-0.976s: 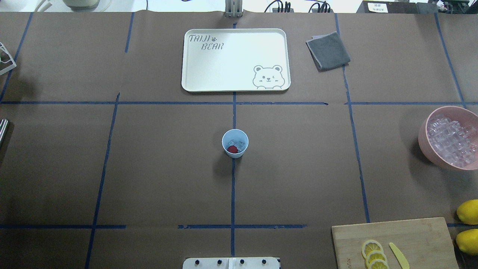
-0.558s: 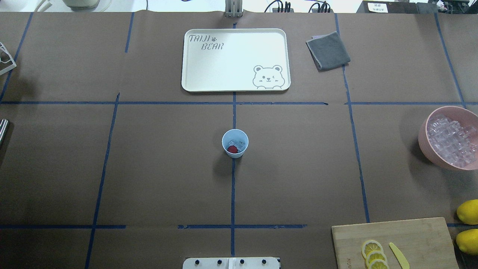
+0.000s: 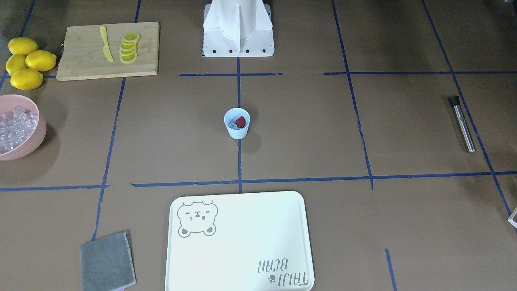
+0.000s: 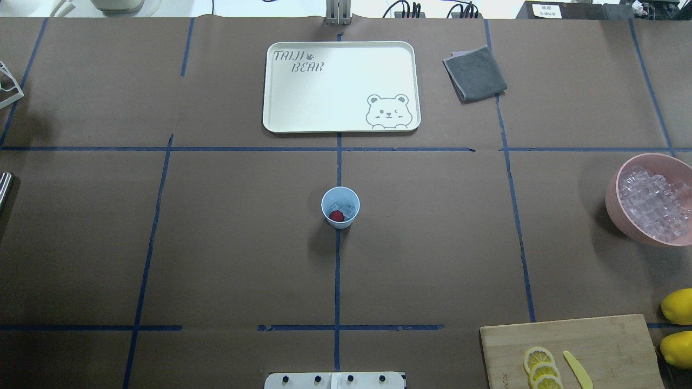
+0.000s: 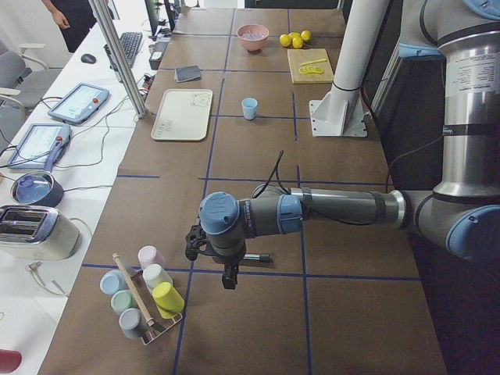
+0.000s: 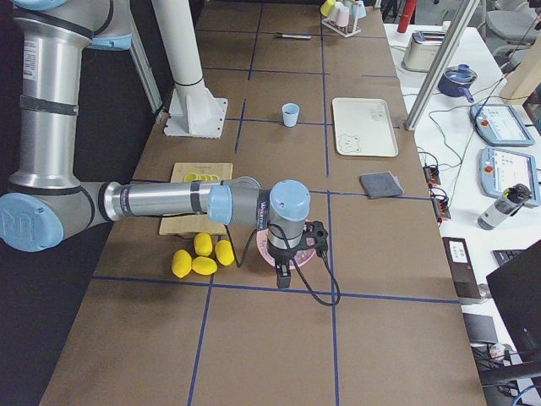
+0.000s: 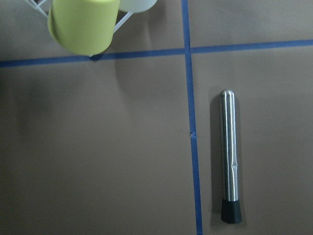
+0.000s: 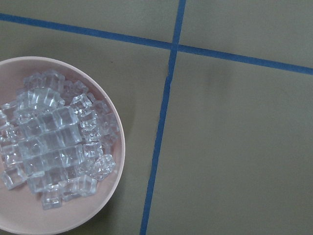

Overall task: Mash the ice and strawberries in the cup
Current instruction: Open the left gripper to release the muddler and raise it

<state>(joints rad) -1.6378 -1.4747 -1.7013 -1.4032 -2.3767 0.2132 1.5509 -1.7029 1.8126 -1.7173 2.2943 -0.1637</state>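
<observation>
The pale blue cup [image 4: 340,207] stands upright at the table's centre on the blue tape line, also seen in the front view [image 3: 237,123]. Inside it lie a red strawberry [image 4: 336,216] and a few clear ice cubes [image 4: 344,206]. My left gripper [image 5: 228,277] hangs far from the cup at the table's left end, above a steel muddler [image 7: 229,156] with a black tip. My right gripper [image 6: 284,277] hovers at the right end beside the pink bowl [image 8: 100,215]. Both show only in the side views, so I cannot tell their state.
The pink bowl [image 4: 612,194] holds several ice cubes. A cream tray [image 4: 340,86] and a grey cloth [image 4: 474,73] lie beyond the cup. A cutting board [image 4: 594,340] with lemon slices and a yellow knife, lemons [image 3: 28,60], and a cup rack [image 5: 144,293] sit at the edges.
</observation>
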